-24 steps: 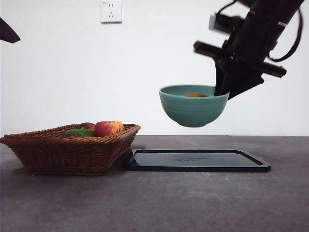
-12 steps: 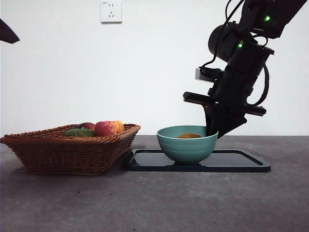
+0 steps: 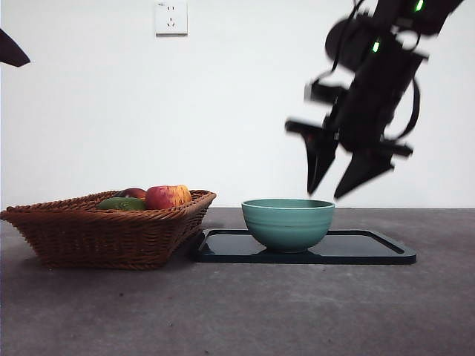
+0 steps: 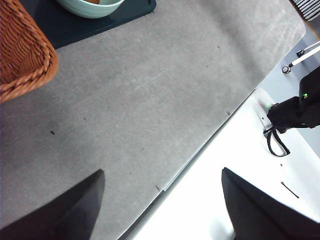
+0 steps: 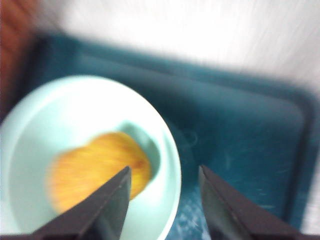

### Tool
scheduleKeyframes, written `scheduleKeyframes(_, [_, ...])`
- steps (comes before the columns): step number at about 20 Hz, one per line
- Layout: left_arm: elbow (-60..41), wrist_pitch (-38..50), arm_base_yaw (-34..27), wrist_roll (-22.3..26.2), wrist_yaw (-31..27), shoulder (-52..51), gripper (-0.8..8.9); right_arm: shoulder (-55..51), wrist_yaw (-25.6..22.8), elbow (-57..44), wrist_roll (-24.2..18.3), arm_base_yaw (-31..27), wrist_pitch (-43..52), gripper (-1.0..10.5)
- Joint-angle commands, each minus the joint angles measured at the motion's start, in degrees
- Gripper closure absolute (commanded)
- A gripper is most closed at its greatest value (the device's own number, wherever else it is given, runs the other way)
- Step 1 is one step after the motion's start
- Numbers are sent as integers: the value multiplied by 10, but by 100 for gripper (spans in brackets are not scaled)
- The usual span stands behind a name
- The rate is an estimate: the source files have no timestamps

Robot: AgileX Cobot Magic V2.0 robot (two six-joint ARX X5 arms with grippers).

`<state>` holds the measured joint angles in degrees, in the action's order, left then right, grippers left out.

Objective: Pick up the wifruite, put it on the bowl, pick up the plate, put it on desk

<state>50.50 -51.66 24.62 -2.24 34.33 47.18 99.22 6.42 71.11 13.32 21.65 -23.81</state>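
Right gripper (image 3: 338, 174): jaws parted, empty, above the bowl's (image 3: 288, 222) right rim. It has let go and risen since half a second ago. Wifruite (image 5: 97, 170) lies inside the bowl, on the black tray (image 3: 371, 248). Matte grey desk (image 3: 237, 311), white wall. Left gripper (image 4: 162, 202): released, idle.

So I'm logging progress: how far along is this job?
Done: the wifruite lies in the bowl. In hand: nothing; the right gripper hangs open above the bowl, which sits on the black tray, not the desk. The left gripper waits.
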Motion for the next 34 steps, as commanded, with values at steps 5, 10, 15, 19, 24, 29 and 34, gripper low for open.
scheduleKeyframes(5, [5, 2, 3, 7, 2, 3, 439, -166, 29, 14, -18, 4, -104, 729])
scheduleKeyframes(10, [5, 3, 3, 7, 2, 3, 439, -295, 37, 6, -40, 14, -214, 730])
scheduleKeyframes(15, [5, 3, 3, 7, 2, 3, 439, -418, 41, -67, -40, 35, -221, 730])
scheduleKeyframes(19, [5, 3, 3, 7, 2, 3, 439, -515, 58, -162, -42, 59, -221, 730])
scheduleKeyframes(24, [5, 3, 3, 7, 2, 3, 439, -607, 102, -250, -42, 74, -221, 730])
scheduleKeyframes(29, [5, 3, 3, 7, 2, 3, 439, -638, 101, -259, -42, 74, -221, 730])
scheduleKeyframes(34, [5, 3, 3, 7, 2, 3, 439, -638, 101, -259, -42, 74, -221, 730])
